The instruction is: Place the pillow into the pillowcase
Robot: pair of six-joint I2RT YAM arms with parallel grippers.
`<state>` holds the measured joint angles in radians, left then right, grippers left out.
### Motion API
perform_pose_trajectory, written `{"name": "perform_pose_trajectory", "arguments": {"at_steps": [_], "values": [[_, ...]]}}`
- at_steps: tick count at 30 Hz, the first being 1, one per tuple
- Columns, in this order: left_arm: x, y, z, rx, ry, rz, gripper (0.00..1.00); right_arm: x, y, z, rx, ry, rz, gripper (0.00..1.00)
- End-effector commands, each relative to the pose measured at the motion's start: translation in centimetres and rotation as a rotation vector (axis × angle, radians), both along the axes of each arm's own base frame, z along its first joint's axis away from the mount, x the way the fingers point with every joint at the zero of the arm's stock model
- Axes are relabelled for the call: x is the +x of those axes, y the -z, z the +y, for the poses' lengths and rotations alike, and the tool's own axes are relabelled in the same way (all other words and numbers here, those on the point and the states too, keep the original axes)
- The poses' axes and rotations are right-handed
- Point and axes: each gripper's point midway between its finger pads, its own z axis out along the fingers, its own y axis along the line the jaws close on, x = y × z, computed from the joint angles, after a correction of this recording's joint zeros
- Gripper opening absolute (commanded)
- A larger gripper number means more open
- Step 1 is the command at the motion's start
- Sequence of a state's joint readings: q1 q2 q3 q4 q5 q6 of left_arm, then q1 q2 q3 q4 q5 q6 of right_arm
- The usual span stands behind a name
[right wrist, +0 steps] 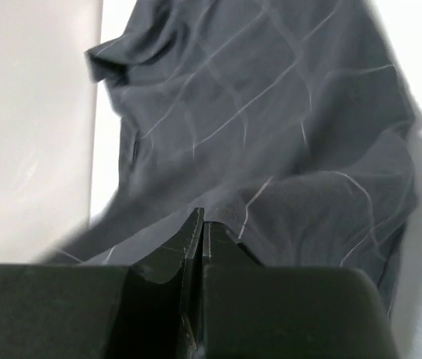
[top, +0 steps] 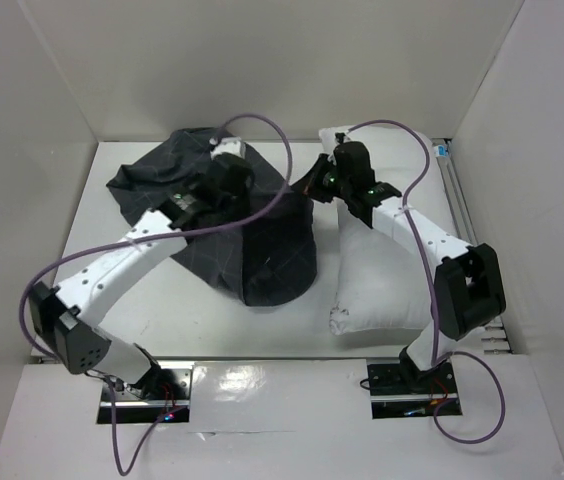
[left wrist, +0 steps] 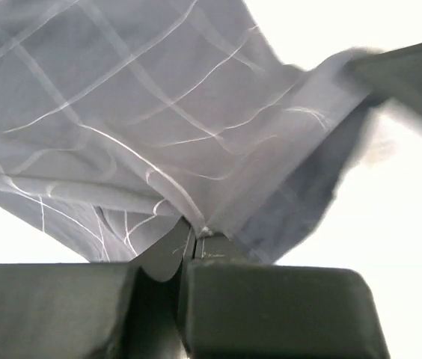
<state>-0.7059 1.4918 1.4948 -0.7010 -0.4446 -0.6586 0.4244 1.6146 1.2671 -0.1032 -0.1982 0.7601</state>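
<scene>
Plump white pillow (top: pixel 387 290) lies on the right of the surface (top: pixel 192 320). Crumpled charcoal pillowcase (top: pixel 262 250) with a light grid sits left-centre, just apart from it. Left hand (left wrist: pixel 194 243) clamped on pillowcase cloth; right hand (right wrist: pixel 200 224) clamped on its edge.

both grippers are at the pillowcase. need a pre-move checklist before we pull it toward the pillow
1. Left gripper gripping the pillowcase: ok, the fabric is pinched between its closed fingertips.
2. Right gripper gripping the pillowcase: ok, a fold sits at its closed tips.
3. Grips spaced apart: ok. In the top view the left holds the middle and the right holds the edge facing the pillow.
4. Pillowcase mouth open: cannot tell. The cloth is bunched and no opening shows.
5. Pillow inside the pillowcase: not ok. It lies beside the pillowcase on the right, partly under the right arm.
</scene>
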Motion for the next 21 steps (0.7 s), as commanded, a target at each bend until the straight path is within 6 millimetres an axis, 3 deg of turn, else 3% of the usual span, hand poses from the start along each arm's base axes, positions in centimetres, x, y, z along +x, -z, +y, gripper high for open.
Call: {"name": "perform_pose_trajectory", "arguments": {"at_steps": [1,4,5,6,7,9,13,14,15,17,18,19,20,21], "values": [[-1.9,-2.7,-1.0,-0.090,0.185,0.047,0.00,-1.0,-2.6,-1.2,-0.032,-0.006,-0.063,0.00],[-2.0,-3.0,-0.8,-0.119,0.219,0.073,0.00,-2.3,-2.8,-1.4,-0.066,-0.060,-0.069,0.00],[-2.2,-2.8,-0.6,-0.123,0.222,0.092,0.00,-2.6,-3.0,-1.6,-0.080,-0.068,-0.077,0.05],[-2.2,-2.8,-0.5,-0.134,0.225,0.098,0.00,-3.4,-2.8,-1.5,-0.088,-0.097,-0.073,0.23],[-2.2,-3.3,-0.7,-0.153,0.248,0.099,0.00,-3.8,-3.2,-1.6,-0.107,-0.126,-0.095,0.51],[-1.5,-3.0,-0.4,-0.171,0.243,0.119,0.00,-5.5,-3.2,-2.2,-0.132,-0.158,-0.093,0.79],[-0.8,-3.2,-0.1,-0.189,0.246,0.130,0.00,-9.4,-2.6,-2.2,-0.199,-0.182,-0.099,0.85],[-0.5,-3.5,0.2,-0.194,0.235,0.120,0.00,-11.0,-3.3,-1.6,-0.198,-0.200,-0.130,0.85],[-0.3,-3.5,0.6,-0.194,0.224,0.119,0.00,-12.2,-1.2,-1.8,-0.224,-0.200,-0.089,0.85],[-0.2,-3.9,0.5,-0.219,0.228,0.120,0.00,-14.5,-0.7,-1.1,-0.252,-0.220,-0.111,0.77],[-0.2,-3.9,0.5,-0.219,0.228,0.120,0.00,-15.7,1.2,-1.0,-0.276,-0.232,-0.084,0.75],[-0.2,-3.6,0.3,-0.221,0.234,0.132,0.00,-16.3,1.6,-0.8,-0.294,-0.229,-0.099,0.75],[-0.2,-3.6,0.3,-0.221,0.234,0.132,0.00,-17.1,1.9,-0.2,-0.311,-0.252,-0.118,0.75],[-0.1,-3.8,0.6,-0.221,0.225,0.131,0.00,-19.3,2.6,1.5,-0.315,-0.316,-0.143,0.75]]}}
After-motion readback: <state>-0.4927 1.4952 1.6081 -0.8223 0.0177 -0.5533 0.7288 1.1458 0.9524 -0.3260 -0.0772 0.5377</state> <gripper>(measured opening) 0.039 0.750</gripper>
